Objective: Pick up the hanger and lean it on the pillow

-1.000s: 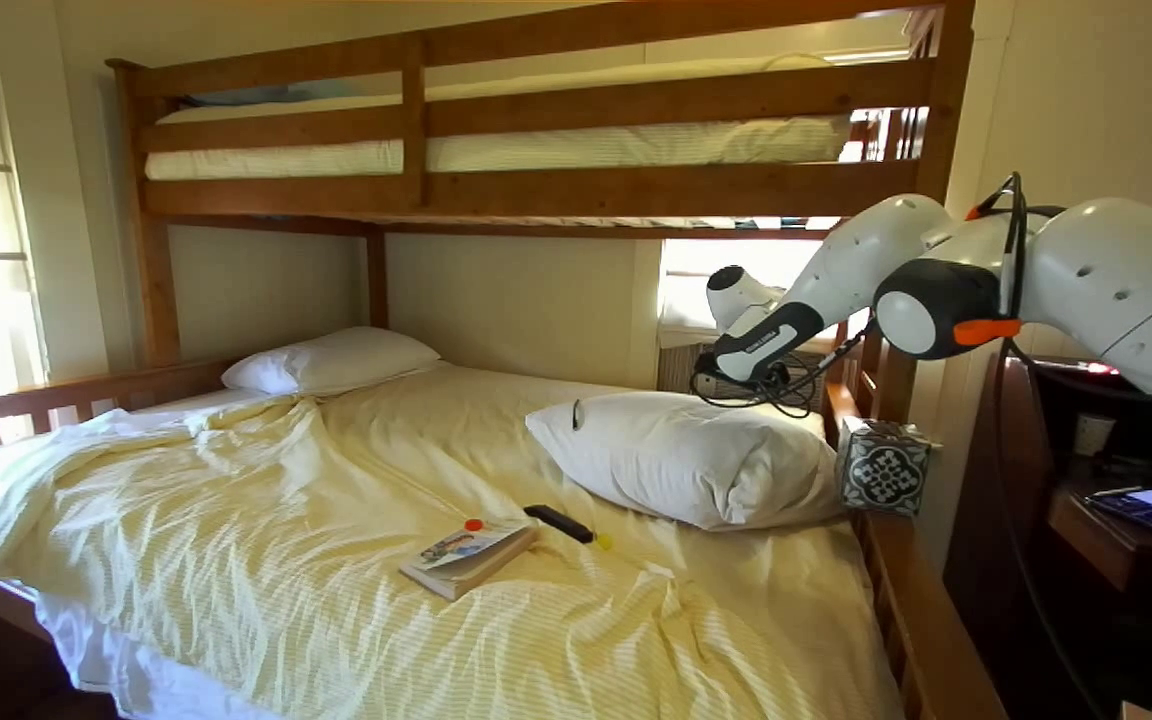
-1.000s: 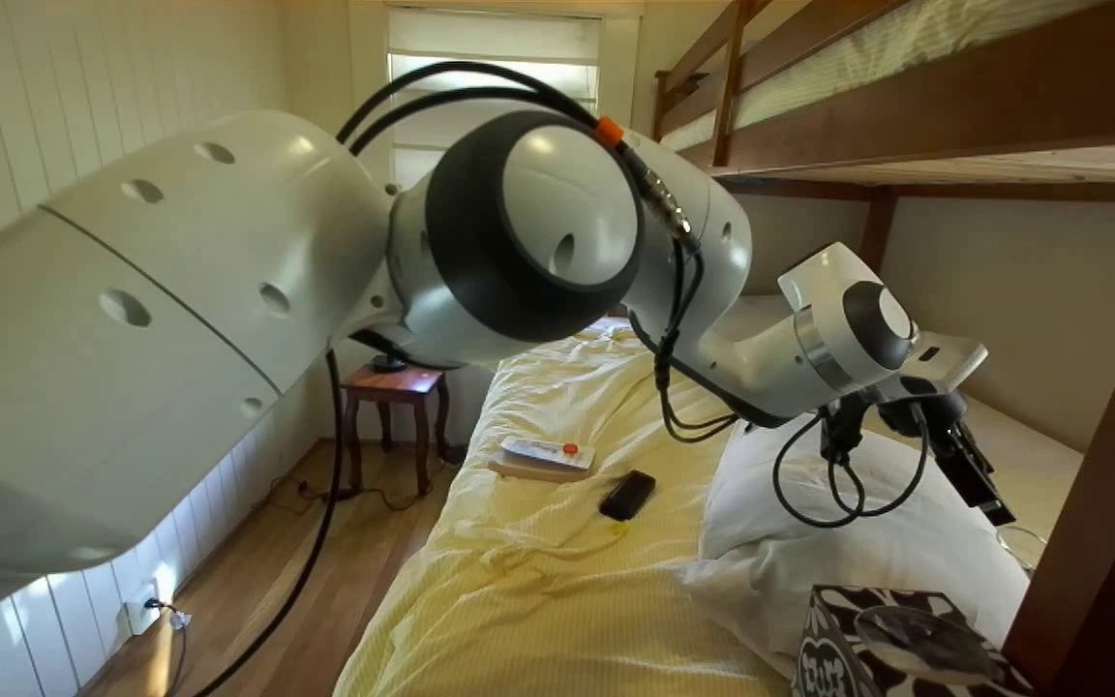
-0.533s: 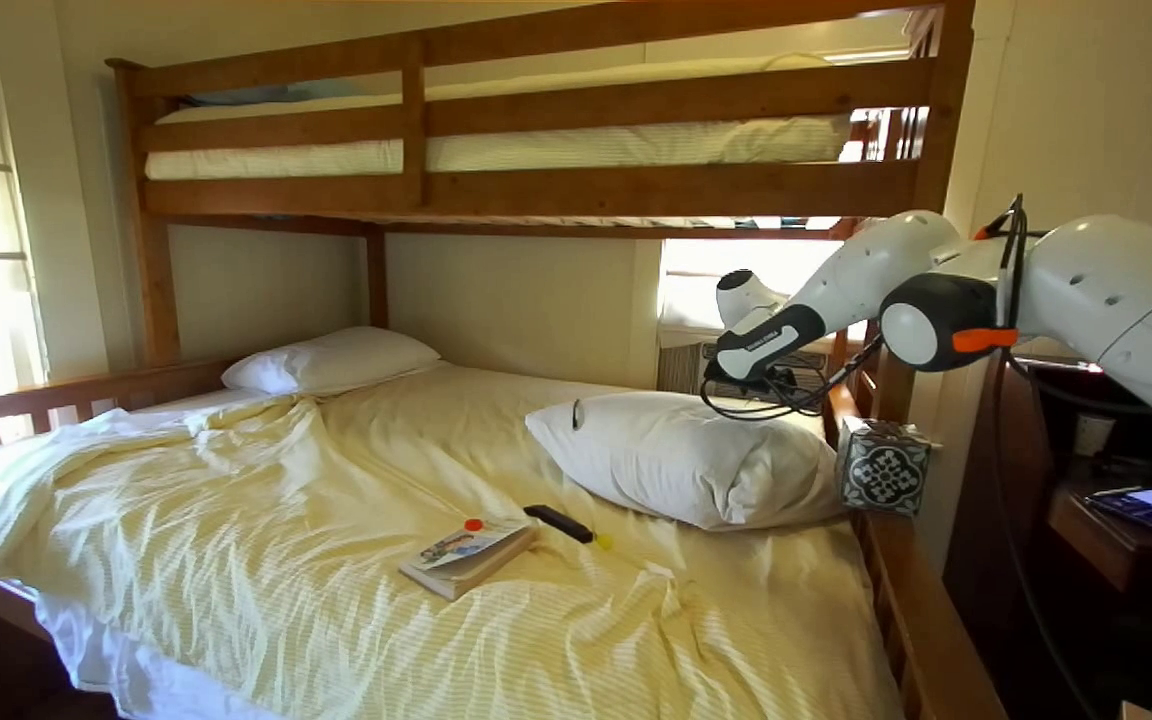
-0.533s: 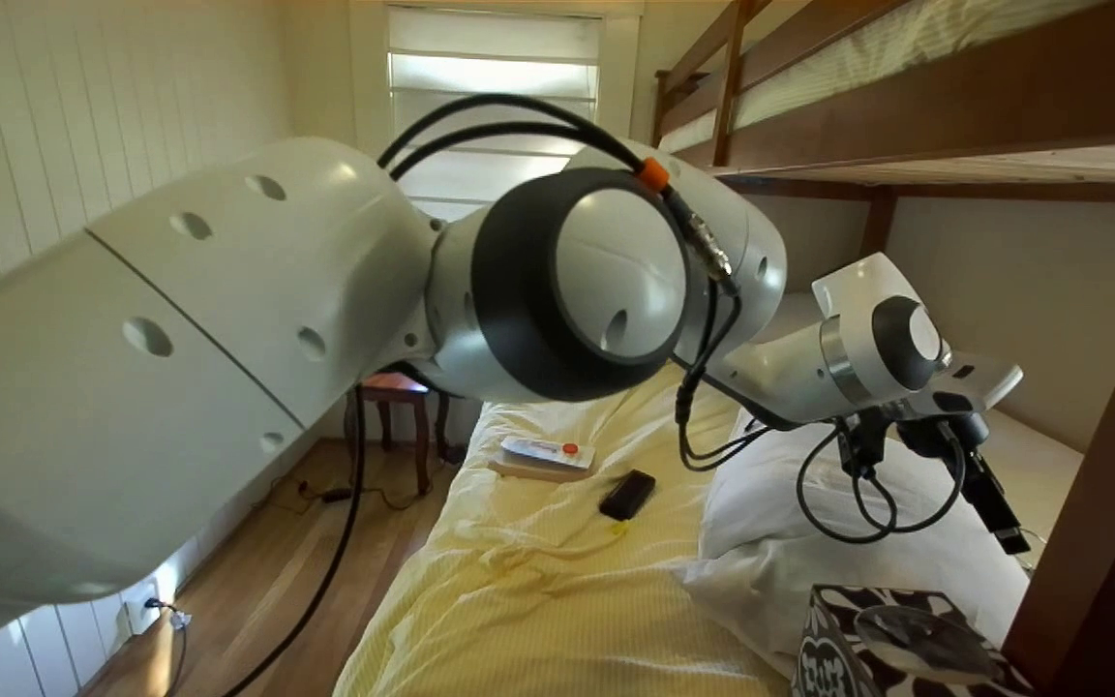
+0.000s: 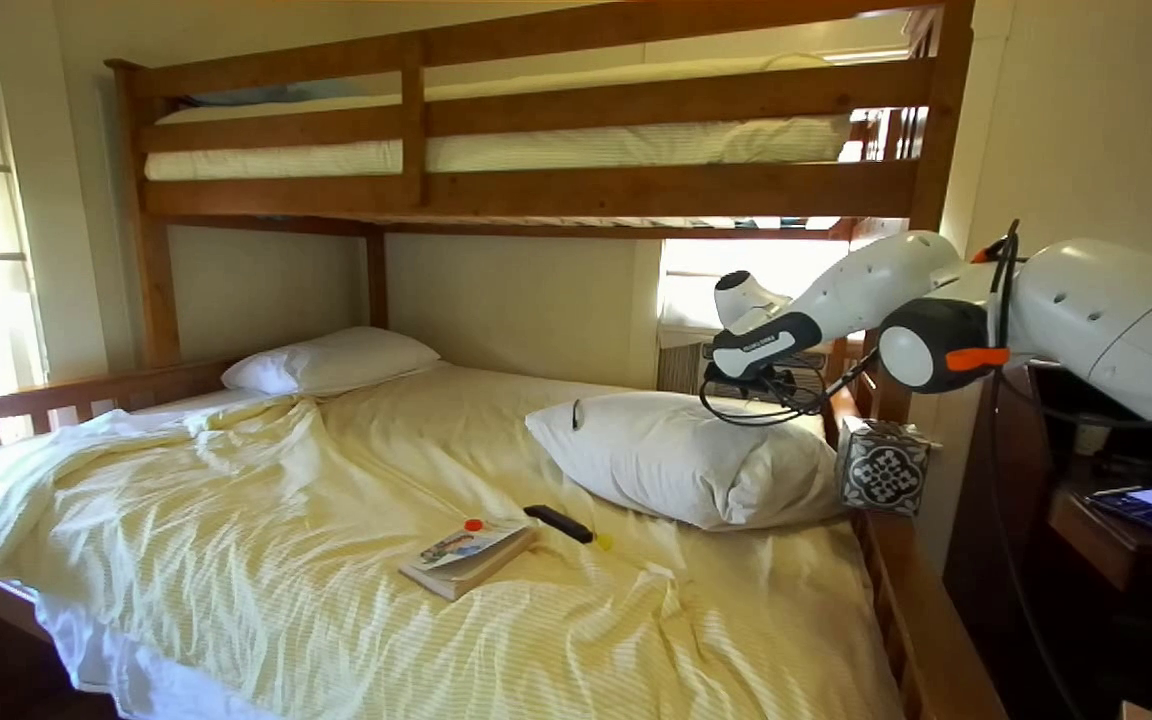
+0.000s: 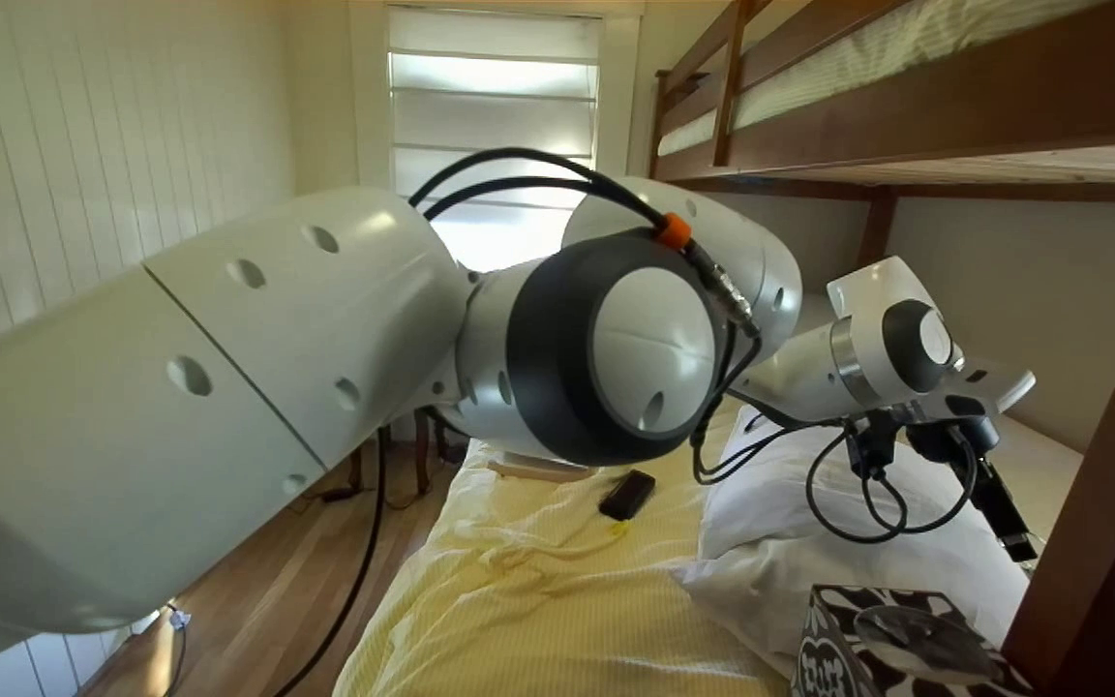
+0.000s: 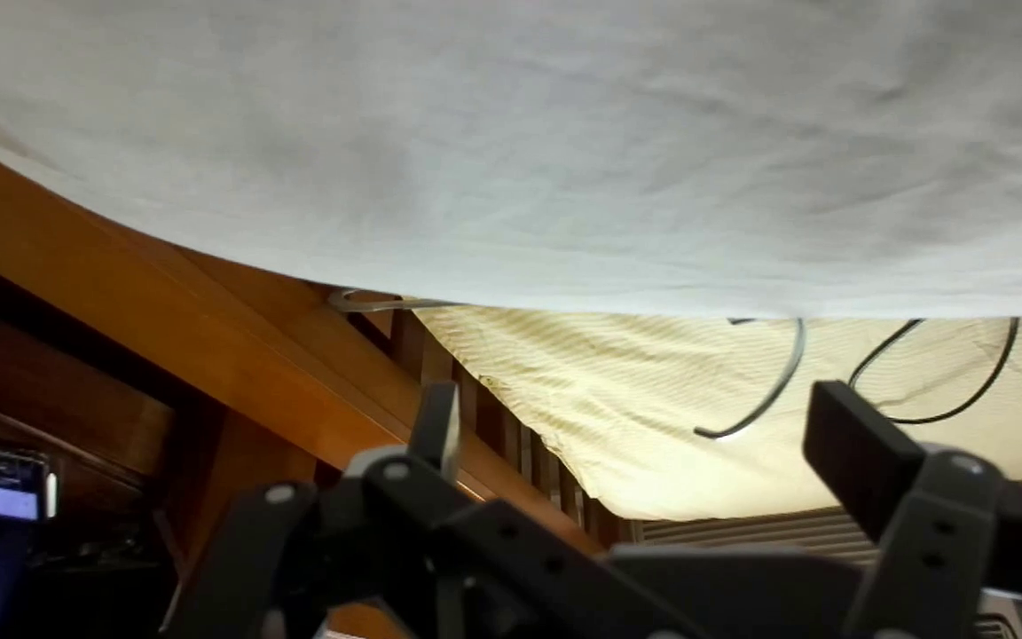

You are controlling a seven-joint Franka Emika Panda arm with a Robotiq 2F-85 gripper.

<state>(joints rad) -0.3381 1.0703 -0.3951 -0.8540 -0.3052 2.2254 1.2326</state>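
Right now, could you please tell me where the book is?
In both exterior views, the book lies on the yellow bedding, left of the dark bar.

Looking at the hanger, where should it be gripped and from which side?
Probably by the hook of the hanger, from above, on the side away from the white pillow, closing across the thin wire. In the wrist view the hook curves out past the pillow's edge, seen against the striped yellow sheet and framed between the open fingers; much of the rest is hidden.
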